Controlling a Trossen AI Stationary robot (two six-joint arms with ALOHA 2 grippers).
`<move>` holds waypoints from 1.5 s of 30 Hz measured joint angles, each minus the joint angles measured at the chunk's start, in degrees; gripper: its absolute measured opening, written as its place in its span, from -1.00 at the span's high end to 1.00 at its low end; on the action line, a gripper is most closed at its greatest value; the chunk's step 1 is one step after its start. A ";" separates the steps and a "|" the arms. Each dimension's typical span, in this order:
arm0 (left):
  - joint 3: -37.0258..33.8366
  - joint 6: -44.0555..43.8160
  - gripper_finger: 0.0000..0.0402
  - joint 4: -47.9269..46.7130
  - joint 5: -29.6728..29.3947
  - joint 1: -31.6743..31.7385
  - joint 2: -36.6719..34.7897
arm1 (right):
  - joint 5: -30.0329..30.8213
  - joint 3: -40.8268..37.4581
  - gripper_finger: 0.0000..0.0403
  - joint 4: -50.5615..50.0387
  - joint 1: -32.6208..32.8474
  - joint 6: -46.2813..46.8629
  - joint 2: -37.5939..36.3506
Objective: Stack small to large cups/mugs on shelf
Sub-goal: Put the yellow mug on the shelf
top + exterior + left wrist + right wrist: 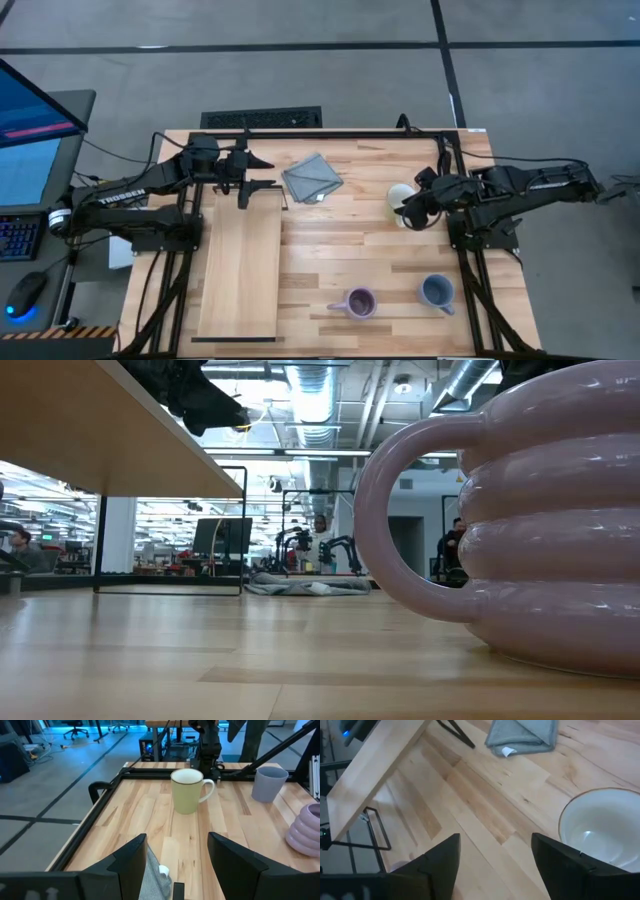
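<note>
The worktop (340, 250) carries everything: the long pale shelf (240, 270) stands on my left half, bare of any cup. A grey cloth (312, 177) lies near the far edge. My right end effector (410, 212) is released, fingers spread, beside the cream mug (400, 197), holding nothing. The purple mug (360, 302) and the grey-blue mug (436, 291) sit well apart near the front edge. My left end effector (262, 172) waits released at the shelf's far end. The risk, I judge: closing off-centre on the cream mug's rim could tip or shove it, and carrying it across could clip the cloth or my left arm.
</note>
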 joint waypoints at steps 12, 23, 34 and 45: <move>0.00 0.02 -0.01 0.06 0.01 0.00 0.00 | -0.02 -0.02 -0.33 0.00 0.00 0.02 0.00; 0.00 0.04 -0.01 0.08 0.00 0.02 -0.02 | -0.02 -0.02 -0.33 -0.01 0.00 -0.01 0.00; 0.00 0.05 -0.01 0.08 -0.01 0.01 0.00 | -0.02 -0.02 -0.33 0.01 -0.05 0.00 0.00; 0.00 0.07 -0.01 0.08 -0.01 0.01 -0.02 | -0.02 -0.04 -0.33 0.01 -0.26 -3.00 0.00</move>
